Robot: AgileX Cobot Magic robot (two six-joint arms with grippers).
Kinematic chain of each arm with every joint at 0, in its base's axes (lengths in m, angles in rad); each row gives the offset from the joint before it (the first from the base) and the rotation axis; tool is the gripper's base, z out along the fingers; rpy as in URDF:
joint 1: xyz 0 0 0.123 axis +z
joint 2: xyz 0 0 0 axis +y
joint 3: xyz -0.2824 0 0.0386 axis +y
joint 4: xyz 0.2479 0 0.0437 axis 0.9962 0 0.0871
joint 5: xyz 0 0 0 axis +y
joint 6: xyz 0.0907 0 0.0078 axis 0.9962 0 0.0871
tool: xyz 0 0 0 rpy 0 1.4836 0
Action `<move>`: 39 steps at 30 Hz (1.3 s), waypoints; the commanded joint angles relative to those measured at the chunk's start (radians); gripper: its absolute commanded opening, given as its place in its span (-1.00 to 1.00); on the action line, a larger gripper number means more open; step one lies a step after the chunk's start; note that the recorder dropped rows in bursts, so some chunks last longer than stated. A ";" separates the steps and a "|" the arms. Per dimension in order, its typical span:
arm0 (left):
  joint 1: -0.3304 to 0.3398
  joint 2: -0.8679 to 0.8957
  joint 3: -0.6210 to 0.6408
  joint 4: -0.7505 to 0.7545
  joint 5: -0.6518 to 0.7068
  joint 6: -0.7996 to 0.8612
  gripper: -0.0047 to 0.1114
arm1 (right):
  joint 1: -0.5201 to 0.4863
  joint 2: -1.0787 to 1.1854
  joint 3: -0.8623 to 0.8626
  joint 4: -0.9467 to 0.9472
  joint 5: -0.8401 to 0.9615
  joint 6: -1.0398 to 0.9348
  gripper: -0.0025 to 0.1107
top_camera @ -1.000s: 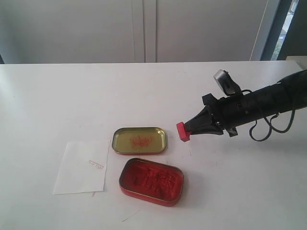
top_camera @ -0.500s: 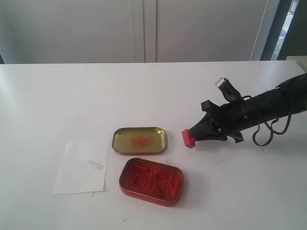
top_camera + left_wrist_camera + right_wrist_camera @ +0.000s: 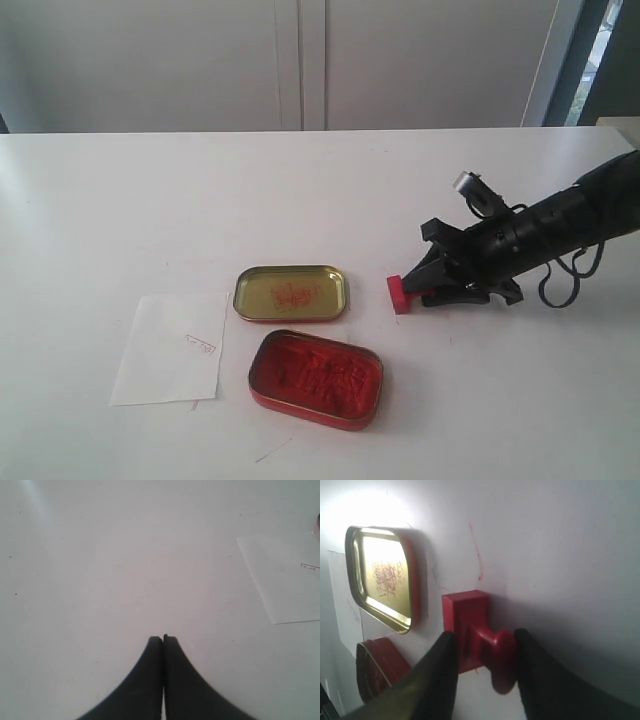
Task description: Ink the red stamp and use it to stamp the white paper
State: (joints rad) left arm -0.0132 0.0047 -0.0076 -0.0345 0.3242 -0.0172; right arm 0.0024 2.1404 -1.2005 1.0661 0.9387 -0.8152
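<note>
— Where's the stamp (image 3: pixel 400 294)?

— On its side on the table (image 3: pixel 150 200), right of the lid (image 3: pixel 291 293). The right gripper (image 3: pixel 485 637) has its jaws apart round the knob. The left gripper (image 3: pixel 163 640) has its jaws together, near the paper (image 3: pixel 170 348). If I back off crooked, a finger may snag the knob and smear ink.

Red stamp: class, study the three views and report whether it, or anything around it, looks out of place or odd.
The red stamp looks tipped on its side on the table, not upright, knob towards the right tool, whose jaws stand apart around it. A thin red streak marks the table beside it.
</note>
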 commanded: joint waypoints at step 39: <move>0.002 -0.005 0.008 -0.002 0.009 -0.004 -0.92 | -0.142 -0.452 0.006 -0.554 -0.099 0.407 -0.96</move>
State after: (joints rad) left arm -0.0132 0.0047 -0.0076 -0.0345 0.3242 -0.0172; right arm -0.1334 1.7246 -1.2005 0.5974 0.8673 -0.4894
